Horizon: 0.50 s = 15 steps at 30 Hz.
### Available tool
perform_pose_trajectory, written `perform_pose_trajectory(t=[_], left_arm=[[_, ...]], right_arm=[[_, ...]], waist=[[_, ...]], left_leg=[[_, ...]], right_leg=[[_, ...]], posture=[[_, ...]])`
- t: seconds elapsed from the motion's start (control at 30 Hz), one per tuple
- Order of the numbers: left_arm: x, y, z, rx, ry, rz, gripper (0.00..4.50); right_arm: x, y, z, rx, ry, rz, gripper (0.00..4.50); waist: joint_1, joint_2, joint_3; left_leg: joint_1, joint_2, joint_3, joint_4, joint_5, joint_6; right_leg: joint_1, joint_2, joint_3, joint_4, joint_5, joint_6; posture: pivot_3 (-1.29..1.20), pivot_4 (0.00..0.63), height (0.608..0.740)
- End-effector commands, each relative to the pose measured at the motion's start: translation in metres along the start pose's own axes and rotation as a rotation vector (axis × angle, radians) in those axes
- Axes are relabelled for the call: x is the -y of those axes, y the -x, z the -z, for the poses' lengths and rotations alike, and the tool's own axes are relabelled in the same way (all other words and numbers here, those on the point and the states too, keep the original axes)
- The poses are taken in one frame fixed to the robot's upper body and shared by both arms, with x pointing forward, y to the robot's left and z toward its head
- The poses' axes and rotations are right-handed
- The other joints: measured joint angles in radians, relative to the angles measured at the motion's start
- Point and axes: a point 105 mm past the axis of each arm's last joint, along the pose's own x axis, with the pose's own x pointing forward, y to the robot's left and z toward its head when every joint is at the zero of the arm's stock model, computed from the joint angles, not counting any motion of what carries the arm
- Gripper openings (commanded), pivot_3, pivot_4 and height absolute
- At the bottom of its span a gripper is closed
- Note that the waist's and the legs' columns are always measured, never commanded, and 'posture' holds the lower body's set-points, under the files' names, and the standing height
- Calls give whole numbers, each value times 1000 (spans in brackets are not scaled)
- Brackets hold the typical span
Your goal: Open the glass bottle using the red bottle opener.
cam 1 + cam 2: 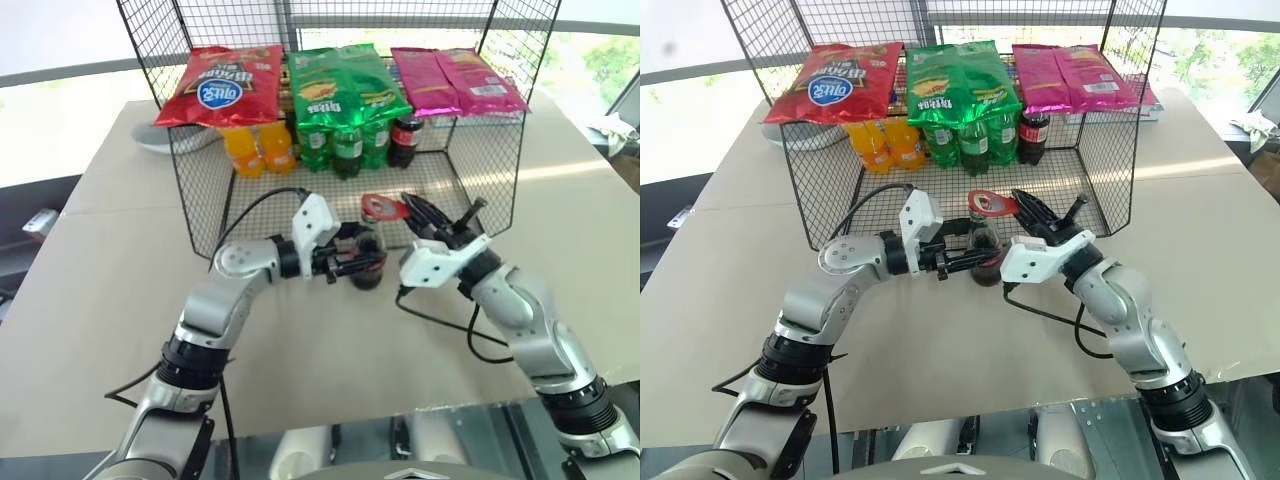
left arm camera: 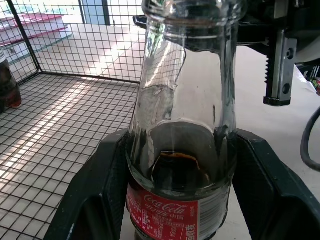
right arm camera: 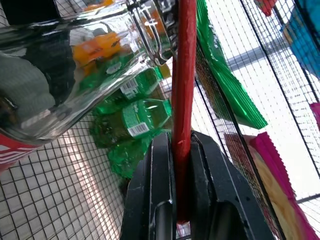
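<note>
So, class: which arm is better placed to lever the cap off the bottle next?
The right. Its fingers pinch the red opener, already at the bottle top; the left gripper clamps the bottle's body.

Chip bags [image 1: 219, 85]: about five. Soda bottles [image 1: 346, 148]: about six. Glass bottle [image 1: 367, 260]: one. Opener [image 1: 382, 208]: one.

A beige table [image 1: 90, 300] is seen, on which a black wire basket [image 1: 200, 215] is set at the far middle. A grey-white object [image 1: 160, 140] is laid just left of it, at the far side.
</note>
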Motion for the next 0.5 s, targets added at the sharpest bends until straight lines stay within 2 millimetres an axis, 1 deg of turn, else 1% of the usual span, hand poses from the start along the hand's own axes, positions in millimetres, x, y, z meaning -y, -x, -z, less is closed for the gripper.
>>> perform_pose_trajectory(t=[0.03,0.1,0.2,0.23,0.33,0.5], left_arm=[[3,-1,-14,44,-22,17,2300],[3,-1,-14,43,-20,16,2300],[2,-2,-14,43,-18,15,2300],[2,-2,-14,43,-17,15,2300],[1,-2,-15,44,-17,13,2300],[1,-2,-15,38,-21,12,2300]], right_arm=[[-32,8,4,-32,36,-104,0],[-37,10,5,-40,36,-100,0],[-47,7,1,-34,10,-98,0],[-50,5,1,-47,-30,-83,0],[-59,3,4,-71,-70,-73,0],[-67,2,3,-55,-62,-83,0]], waist=[[0,0,0],[0,0,0],[0,0,-1],[0,0,-1],[-1,0,-2],[-2,0,-2]], left_leg=[[0,0,0,0,0,0],[0,0,0,0,0,0],[0,0,0,0,0,0],[0,0,0,0,0,0],[1,1,0,0,0,0],[2,1,1,0,0,0]], right_leg=[[0,0,0,0,0,0],[0,0,0,0,0,0],[0,0,0,0,0,0],[0,0,0,0,0,0],[0,1,0,0,0,0],[1,1,1,0,0,0]], posture=[[0,150,740],[0,150,740],[0,150,740],[0,150,740],[0,150,740],[0,150,740]])
